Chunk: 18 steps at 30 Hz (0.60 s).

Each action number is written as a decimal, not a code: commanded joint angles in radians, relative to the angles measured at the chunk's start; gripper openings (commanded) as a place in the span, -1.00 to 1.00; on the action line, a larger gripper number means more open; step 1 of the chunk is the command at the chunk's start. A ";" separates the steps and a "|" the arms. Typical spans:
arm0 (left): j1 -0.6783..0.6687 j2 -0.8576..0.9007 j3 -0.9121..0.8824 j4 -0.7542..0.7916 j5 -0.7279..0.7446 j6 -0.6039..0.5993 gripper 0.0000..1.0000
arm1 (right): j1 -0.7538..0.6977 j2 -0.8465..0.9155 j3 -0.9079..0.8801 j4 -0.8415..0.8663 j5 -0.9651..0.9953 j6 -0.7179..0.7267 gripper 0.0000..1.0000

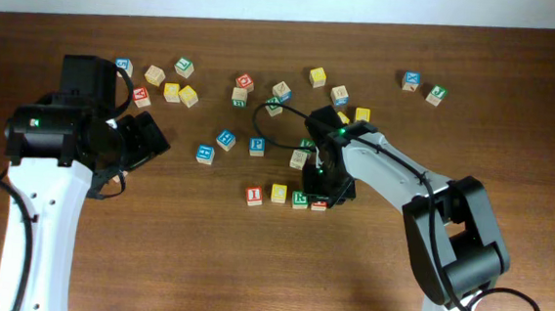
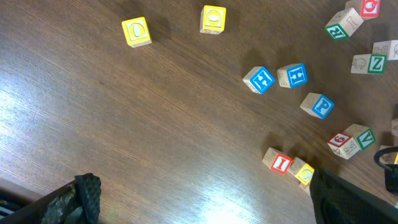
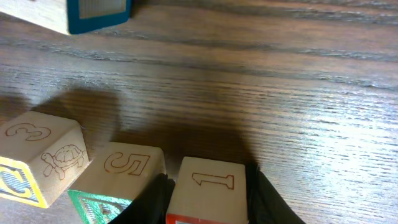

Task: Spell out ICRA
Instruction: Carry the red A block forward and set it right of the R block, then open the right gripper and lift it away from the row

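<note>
- The left gripper [image 1: 149, 137] hangs over bare table [image 1: 201, 268] at the left, jaws spread wide and holding nothing.
- The I cube [image 1: 254, 195] starts a row near the table's middle, with the blue P cube [image 1: 257, 145] apart behind it.
- The C cube [image 1: 279, 193] sits just beside it on the right.
- The R cube [image 1: 300, 199] comes next, close against the C cube.
- The A cube [image 1: 319, 205] ends the row, resting on the table beside the R cube.
- The right gripper [image 1: 329, 190] stands over that end, its fingers [image 3: 149, 202] opening to let go of the A cube.
</note>
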State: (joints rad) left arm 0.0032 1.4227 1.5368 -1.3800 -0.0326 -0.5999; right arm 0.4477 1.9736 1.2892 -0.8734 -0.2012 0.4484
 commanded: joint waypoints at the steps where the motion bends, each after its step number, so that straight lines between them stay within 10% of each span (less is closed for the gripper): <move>1: 0.004 -0.015 0.004 0.002 0.003 -0.013 0.98 | -0.029 -0.004 0.024 -0.021 0.001 -0.019 -0.32; 16: 0.004 -0.015 0.004 0.002 0.003 -0.013 0.98 | -0.103 -0.096 0.605 -0.512 0.229 -0.078 0.13; 17: 0.004 -0.015 0.004 0.002 0.003 -0.013 0.98 | -0.116 -0.143 0.625 -0.536 0.262 -0.078 0.93; 18: 0.005 -0.015 0.004 0.002 0.003 -0.013 0.98 | -0.155 -0.206 0.628 -0.551 0.302 -0.078 0.97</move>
State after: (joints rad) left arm 0.0032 1.4227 1.5368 -1.3792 -0.0326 -0.5999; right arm 0.3408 1.9003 1.8751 -1.4006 0.0093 0.3889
